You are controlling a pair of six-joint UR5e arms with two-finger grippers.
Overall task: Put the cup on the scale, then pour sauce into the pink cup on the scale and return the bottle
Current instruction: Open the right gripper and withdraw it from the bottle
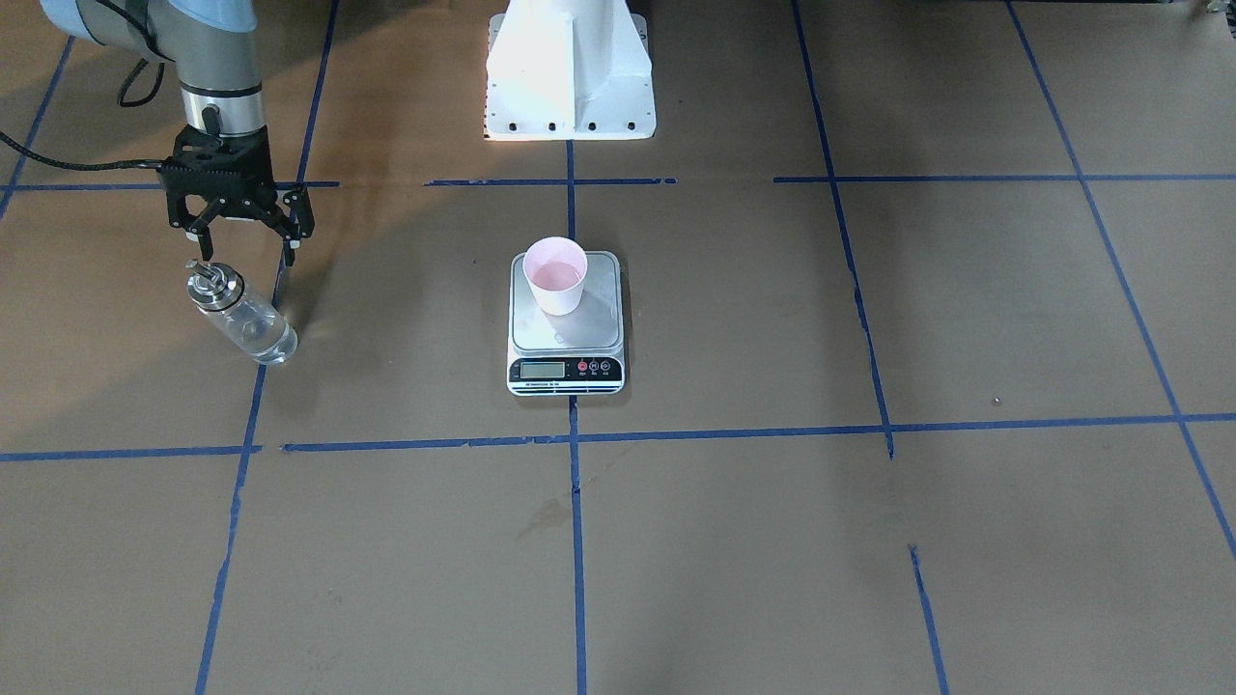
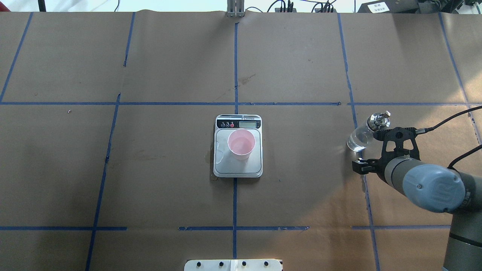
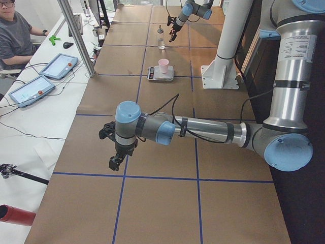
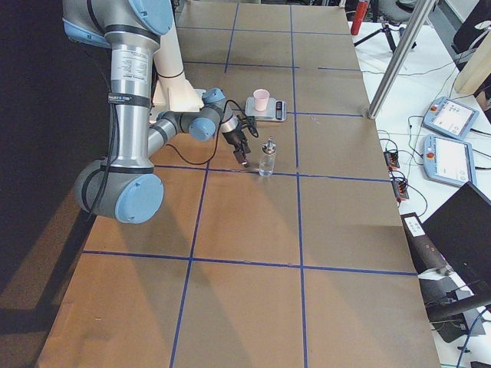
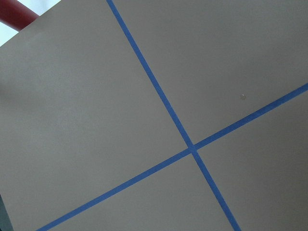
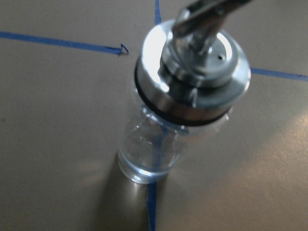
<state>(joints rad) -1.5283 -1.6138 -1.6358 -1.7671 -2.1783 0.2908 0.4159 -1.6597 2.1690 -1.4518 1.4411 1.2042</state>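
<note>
The right pincer, black and two-fingered, hangs spread wide, pinching nothing, close beside the spout of the one clear cylindrical glass bottle with a shiny metal collar. The bottle stands upright on a blue tape line of the brown paper-covered surface. Its colourless sauce is hard to make out through the glass. To the right sits one flat white kitchen scale with a silver platform, carrying the one small pale pink tapered cup upright. The scale's display digits and button marks are too small to read. The left pincer shows only from the side, well apart from everything; it is spread wide.
</note>
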